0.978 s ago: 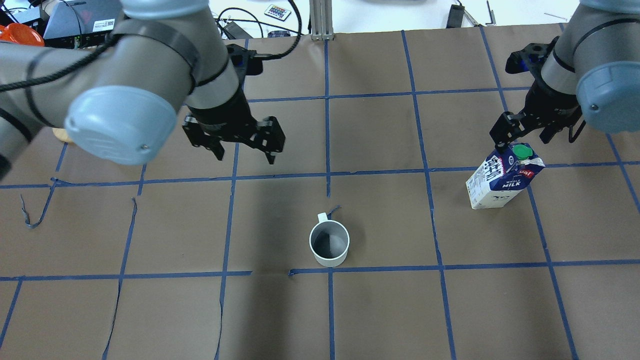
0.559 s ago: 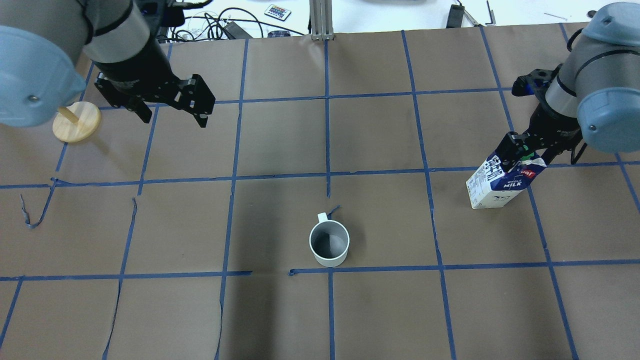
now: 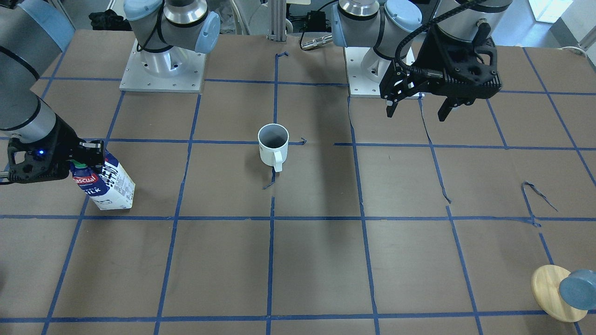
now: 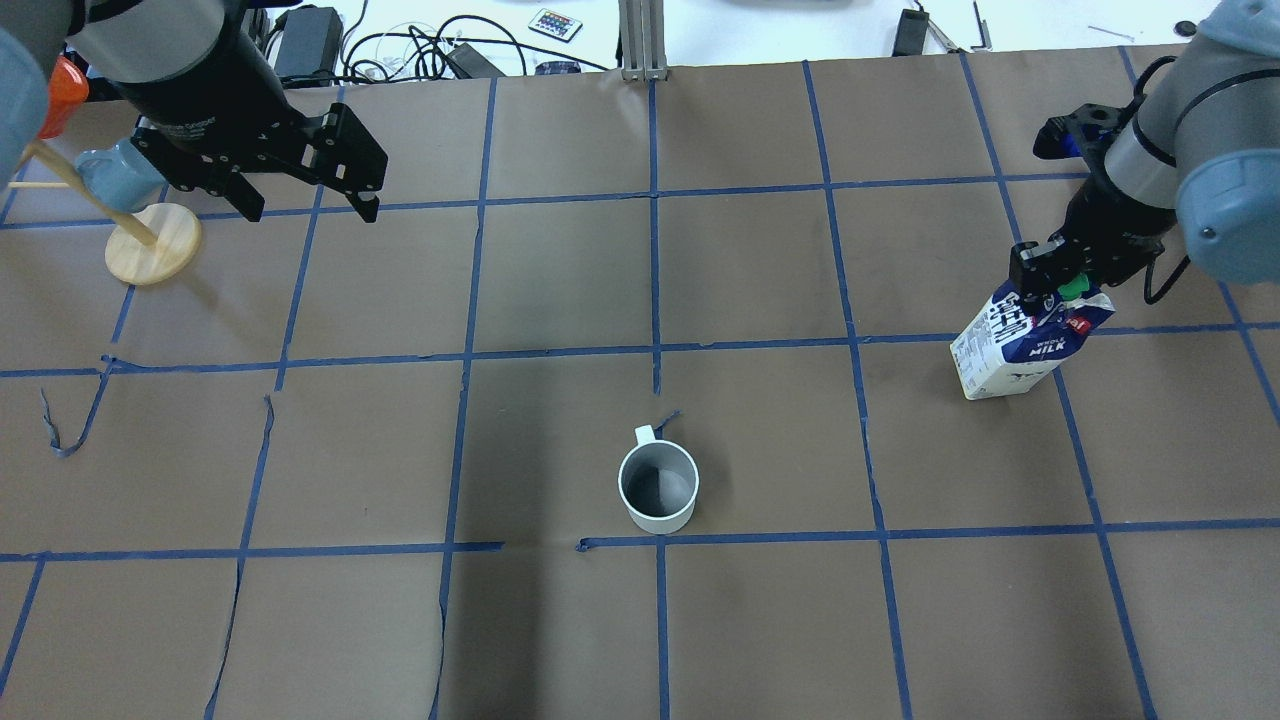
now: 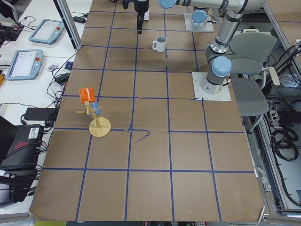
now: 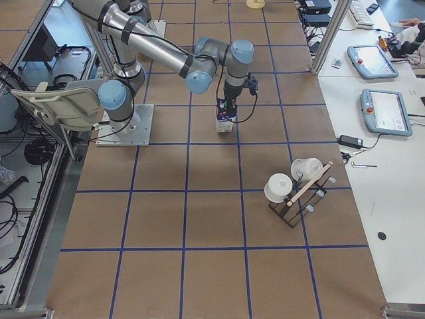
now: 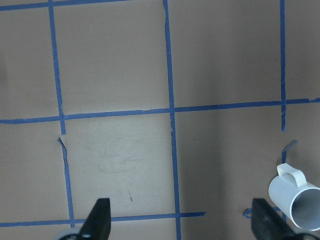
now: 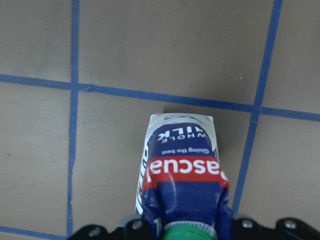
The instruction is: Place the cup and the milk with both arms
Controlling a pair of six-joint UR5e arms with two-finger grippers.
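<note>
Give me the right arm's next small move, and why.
Probably lift the right gripper a little, straight up: it appears shut on the milk at its top, beside the green cap, and the milk seems to be only just off the table. The cup stands well clear of it.

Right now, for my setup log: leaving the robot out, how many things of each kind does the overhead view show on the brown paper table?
Cups: 3 (cream cup, blue cup and orange cup, the last two hung on the stand)
Milk cartons: 1 (milk)
Stands: 1 (wooden stand)
Total: 5
</note>
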